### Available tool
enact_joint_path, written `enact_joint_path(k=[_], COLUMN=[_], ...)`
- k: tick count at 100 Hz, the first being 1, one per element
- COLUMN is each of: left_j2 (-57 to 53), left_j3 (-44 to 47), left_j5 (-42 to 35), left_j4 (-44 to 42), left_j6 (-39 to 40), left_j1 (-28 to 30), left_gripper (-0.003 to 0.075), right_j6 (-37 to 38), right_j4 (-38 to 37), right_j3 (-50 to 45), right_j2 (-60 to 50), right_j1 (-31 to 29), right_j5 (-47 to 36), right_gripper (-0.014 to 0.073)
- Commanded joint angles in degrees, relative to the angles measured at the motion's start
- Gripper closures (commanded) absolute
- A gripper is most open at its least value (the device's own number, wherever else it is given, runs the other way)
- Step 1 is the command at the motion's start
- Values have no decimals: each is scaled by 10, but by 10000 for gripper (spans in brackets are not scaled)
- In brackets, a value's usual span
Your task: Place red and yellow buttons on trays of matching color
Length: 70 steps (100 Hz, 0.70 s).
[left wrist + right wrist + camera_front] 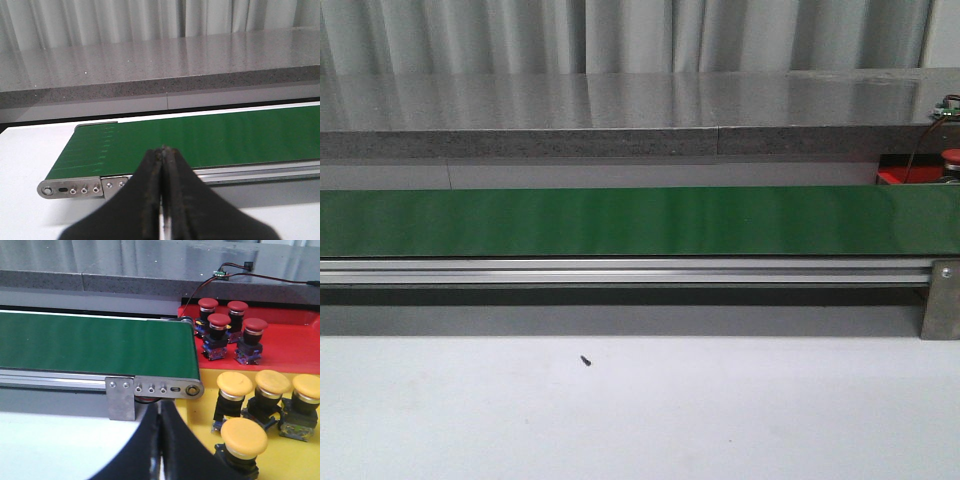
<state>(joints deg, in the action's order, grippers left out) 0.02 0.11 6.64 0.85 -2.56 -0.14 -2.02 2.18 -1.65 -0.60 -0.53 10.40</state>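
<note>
Both pincers, left point(162, 150) and right point(159, 412), are closed on nothing. In the front view the belt point(620, 221) hides most of the red tray point(895, 177); one red button point(951, 155) peeks out.

A long green belt point(620, 221) runs before a grey stone counter point(620, 110).
</note>
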Motion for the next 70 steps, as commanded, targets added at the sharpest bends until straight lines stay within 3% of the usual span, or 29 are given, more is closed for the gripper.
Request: enact_joint_path(k=[1,16,70], left_j2=[-24,-23,-23], left_j3=[0,27,26], left_j5=[-66,-106,-103], left_j4=[-1,-5,-5], left_j6=[8,43,50], left_j1=[-5,-5,-5], left_gripper=[740,740,740], right_j6=[-2,-2,-2], right_j4=[-7,-7,-7], right_j3=[10,10,10], right_j2=[-10,-10,-10], right_j1=[1,1,1], right_j5=[-46,-46,-44], right_gripper=[662,662,662])
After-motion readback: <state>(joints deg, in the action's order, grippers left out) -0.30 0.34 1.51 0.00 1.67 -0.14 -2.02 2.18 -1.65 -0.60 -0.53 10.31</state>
